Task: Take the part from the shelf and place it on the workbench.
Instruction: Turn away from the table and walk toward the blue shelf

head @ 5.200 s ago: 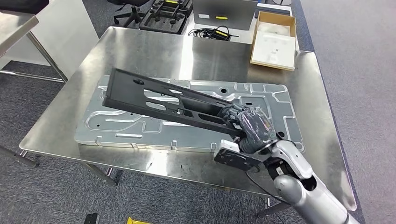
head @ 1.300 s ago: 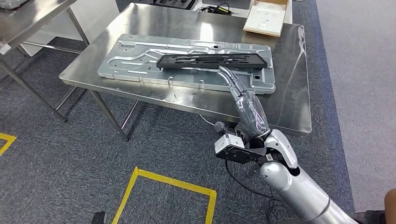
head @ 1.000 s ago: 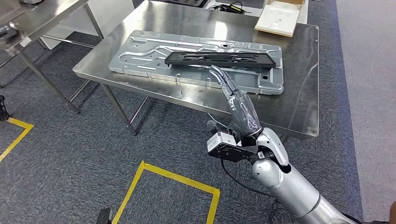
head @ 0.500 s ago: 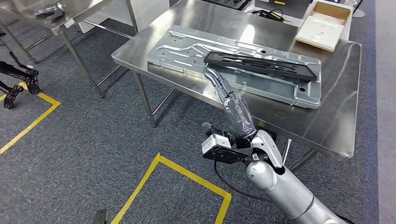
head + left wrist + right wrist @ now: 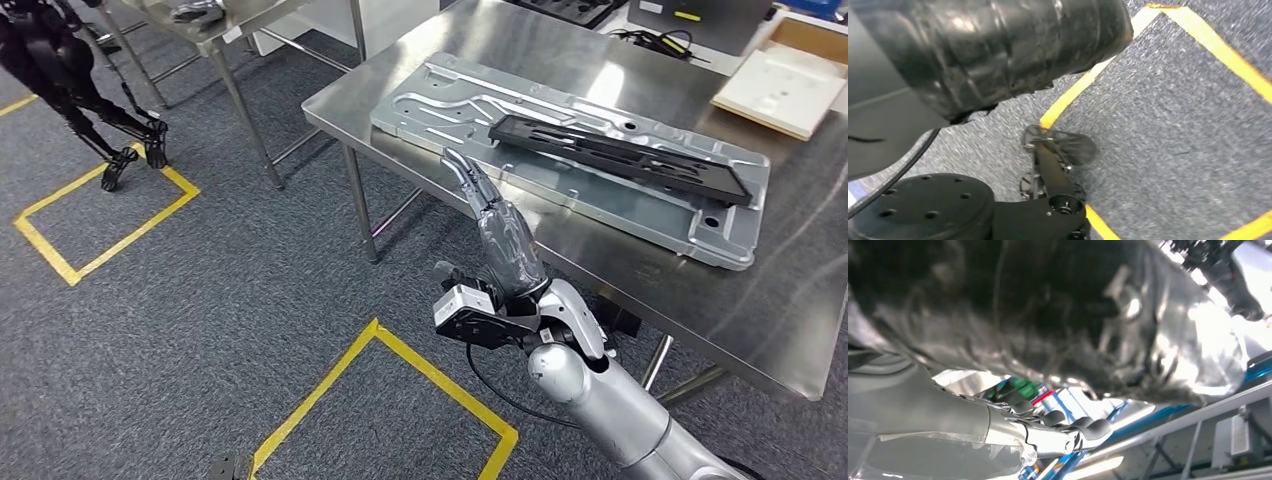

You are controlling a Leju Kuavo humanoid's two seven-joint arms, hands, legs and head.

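The long black part (image 5: 620,155) lies flat on a ribbed silver plate (image 5: 450,95) on the steel workbench (image 5: 480,40). My right hand (image 5: 500,235) is off the bench, in front of its near edge and below the plate's left part. Its fingers are stretched out straight and hold nothing. In the right wrist view the same hand (image 5: 1058,432) reaches out with nothing in it. The left wrist view has the glossy black cover of my left hand (image 5: 998,50) above the carpet, and its fingers are hidden.
A flat cardboard tray (image 5: 785,85) and cables (image 5: 660,42) lie at the bench's far side. A second steel table (image 5: 230,25) and a black humanoid robot (image 5: 80,90) are at the far left. Yellow tape squares (image 5: 400,360) mark the grey carpet.
Five seconds ago my right hand held the part over the plate; now the part lies there and the hand is free. The view has since swung, shifting the bench to the right.
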